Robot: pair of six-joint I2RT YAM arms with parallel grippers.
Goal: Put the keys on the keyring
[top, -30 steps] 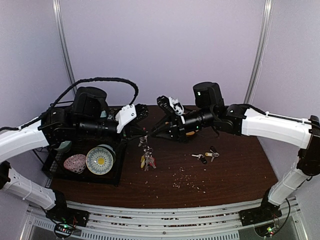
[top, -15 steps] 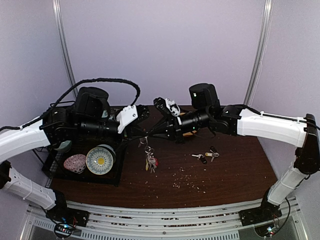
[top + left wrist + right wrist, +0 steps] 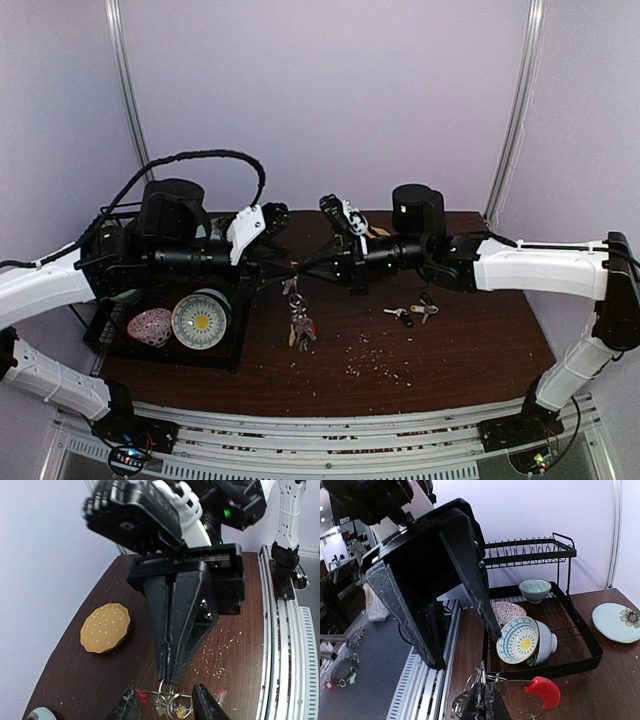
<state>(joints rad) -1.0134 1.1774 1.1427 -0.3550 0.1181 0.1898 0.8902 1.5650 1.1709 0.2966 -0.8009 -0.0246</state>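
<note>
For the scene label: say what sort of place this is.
Likely a robot test cell staged as a kitchen: a dish rack holding bowls on a brown table, metal rails along its near edge, plain lilac walls around.

**Left wrist view: closed gripper on the keyring**

The right gripper [image 3: 168, 676], a black wedge pointing down from 12 o'clock, has its jaws pressed together on the wire loop of the keyring [image 3: 165, 692] near 6 o'clock. The left gripper [image 3: 167, 706] flanks that loop, its fingers [image 3: 129, 706] apart, one on each side. Several keys [image 3: 177, 711] and a red tag [image 3: 142, 696] hang at the bottom edge. A sesame bun [image 3: 106, 628] lies on the brown table [image 3: 75, 680] at 9 o'clock. Crumbs [image 3: 217, 655] are scattered toward 4 o'clock, and a metal rail [image 3: 280, 630] runs along 3 o'clock.
</note>
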